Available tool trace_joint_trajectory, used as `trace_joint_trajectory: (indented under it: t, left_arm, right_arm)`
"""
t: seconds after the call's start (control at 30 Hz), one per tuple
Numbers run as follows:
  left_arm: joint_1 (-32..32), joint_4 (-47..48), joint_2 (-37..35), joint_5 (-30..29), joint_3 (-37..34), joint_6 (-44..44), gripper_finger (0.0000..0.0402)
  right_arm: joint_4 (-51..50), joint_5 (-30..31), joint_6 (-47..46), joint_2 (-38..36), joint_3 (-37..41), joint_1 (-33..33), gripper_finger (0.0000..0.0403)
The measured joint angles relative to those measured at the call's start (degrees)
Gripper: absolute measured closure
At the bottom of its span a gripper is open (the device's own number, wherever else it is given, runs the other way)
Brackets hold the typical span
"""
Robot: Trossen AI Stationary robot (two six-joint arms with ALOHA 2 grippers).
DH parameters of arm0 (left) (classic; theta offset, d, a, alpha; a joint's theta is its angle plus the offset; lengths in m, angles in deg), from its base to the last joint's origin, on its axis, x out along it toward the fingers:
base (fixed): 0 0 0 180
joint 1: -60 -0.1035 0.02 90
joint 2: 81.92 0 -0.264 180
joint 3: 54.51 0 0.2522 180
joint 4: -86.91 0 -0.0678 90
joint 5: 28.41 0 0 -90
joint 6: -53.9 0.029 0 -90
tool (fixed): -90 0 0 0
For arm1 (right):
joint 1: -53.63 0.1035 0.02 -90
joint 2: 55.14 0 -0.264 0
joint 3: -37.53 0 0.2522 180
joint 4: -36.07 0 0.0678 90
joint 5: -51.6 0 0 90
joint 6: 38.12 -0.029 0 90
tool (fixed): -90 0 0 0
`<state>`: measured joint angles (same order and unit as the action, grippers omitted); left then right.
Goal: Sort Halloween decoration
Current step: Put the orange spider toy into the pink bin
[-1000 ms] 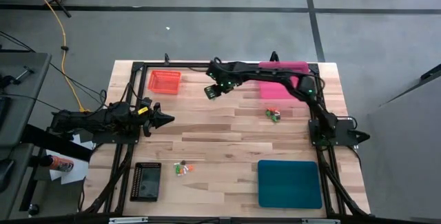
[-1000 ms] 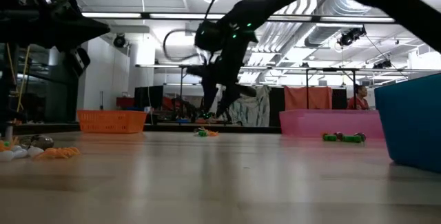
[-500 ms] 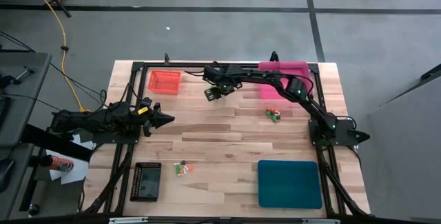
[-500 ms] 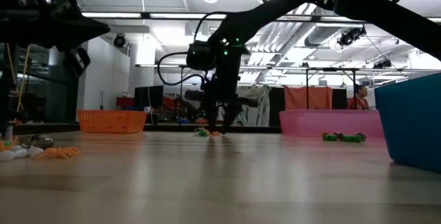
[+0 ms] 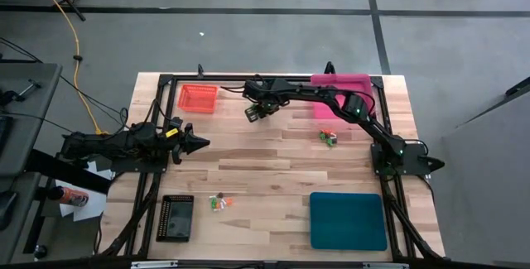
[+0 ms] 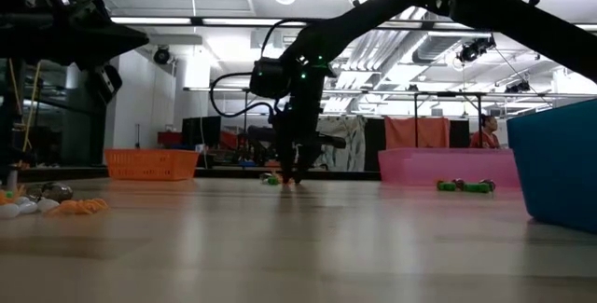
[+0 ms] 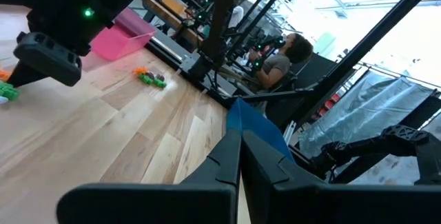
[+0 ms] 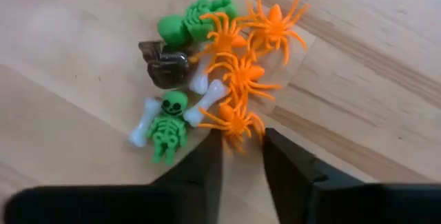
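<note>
Now the right gripper [image 8: 241, 148] had dropped at upper centre, fingers narrowing around an orange spider [image 8: 233, 118], starting a pick

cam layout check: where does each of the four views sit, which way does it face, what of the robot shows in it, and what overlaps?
High: overhead, straight down; table, both arms.
Low: table height, level into the room; right gripper down at trinkets.
Left wrist: forward past shut left gripper across the table; a seated person beyond.
Right wrist: down past right gripper onto orange spiders and green skeleton.
Shared: pink tray in high, low and left wrist.
</note>
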<state>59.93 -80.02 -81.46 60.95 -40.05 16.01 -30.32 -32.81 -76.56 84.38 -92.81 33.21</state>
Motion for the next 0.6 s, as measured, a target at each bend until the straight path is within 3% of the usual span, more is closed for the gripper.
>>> trace_joint_trajectory:
  t: [0.13, 0.6]
  left_arm:
    - [0.0, 0.0, 0.0, 0.0, 0.0, 0.0, 0.0401]
    - [0.0, 0.1, 0.0, 0.0, 0.0, 0.0, 0.0401]
  right_arm:
    - [-1.0, 0.8, 5.1, -0.3, 0.1, 0.5, 0.0392]
    - [-14.1, 6.3, 24.0, -9.1, 0.3, 5.2, 0.0402]
